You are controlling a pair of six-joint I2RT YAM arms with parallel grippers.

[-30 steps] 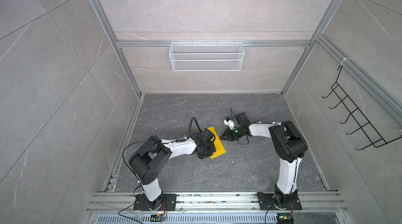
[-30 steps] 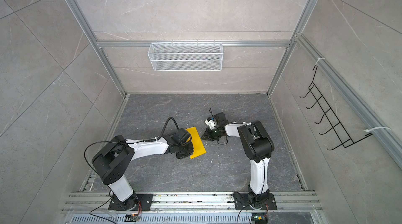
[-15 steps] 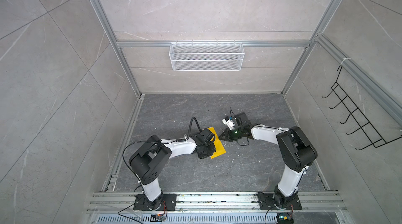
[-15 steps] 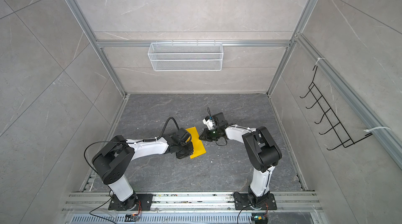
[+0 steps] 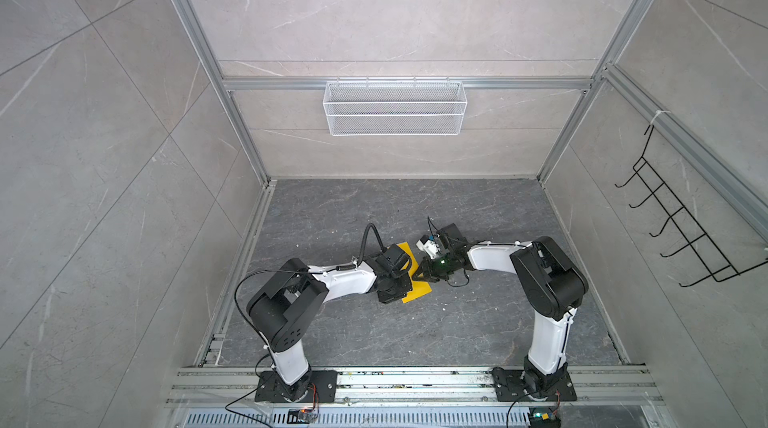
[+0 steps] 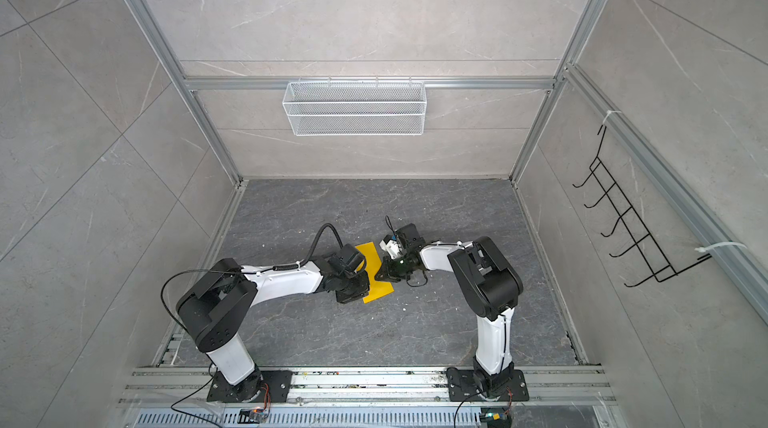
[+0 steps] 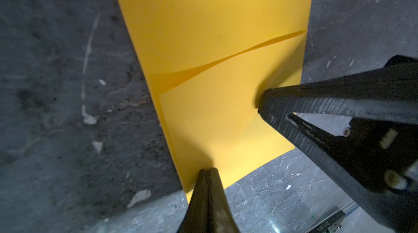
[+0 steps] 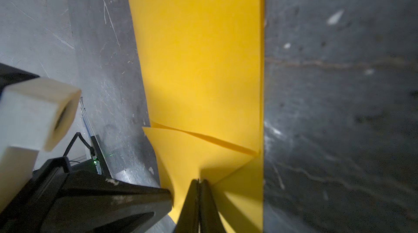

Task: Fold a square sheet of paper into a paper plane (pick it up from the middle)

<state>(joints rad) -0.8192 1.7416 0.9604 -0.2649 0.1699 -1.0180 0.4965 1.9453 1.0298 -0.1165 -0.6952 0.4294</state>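
The square sheet of paper (image 5: 419,290) lies flat on the grey work surface (image 5: 457,322) between the two arms, near the middle, and shows in both top views as a narrow yellow strip partly covered by the left wrist. It is folded into a narrow rectangle, with a corner flap (image 7: 226,107) turned over and its diagonal edge standing slightly proud. The left gripper (image 7: 208,171) has its fingers pressed together, with the tip resting at the sheet's long edge. The right gripper (image 8: 199,181) also has its fingers pressed together and bears down on the flap. No paper is visible between either pair of fingers. Judged from its appearance, the sheet is very light, thin and limp. It probably slides easily on the smooth surface, takes a permanent crease under light pressure, and crumples or tears if pinched hard. The recommended hold is the raised flap edge or a free corner, with the other tip pinning the sheet against sliding. The paper carries no print. A small label (image 7: 321,228) appears in the left wrist view, but its characters are inverted and too small to read reliably.
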